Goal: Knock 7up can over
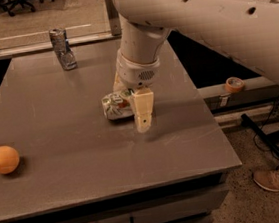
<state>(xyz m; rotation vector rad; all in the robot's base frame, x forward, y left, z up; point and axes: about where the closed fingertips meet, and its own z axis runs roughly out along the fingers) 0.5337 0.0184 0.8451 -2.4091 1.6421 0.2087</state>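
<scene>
grey table (54, 118): one 7up can (114, 105) lying at pincer (133, 109), one orange (3, 159).

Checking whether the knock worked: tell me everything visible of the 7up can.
The 7up can lies on its side near the middle of the grey table, one end facing left. It looks like thin, slightly dented white-silver metal with green markings and a red spot. The gripper hangs at its right end, covering part of it; contact cannot be judged.
</scene>
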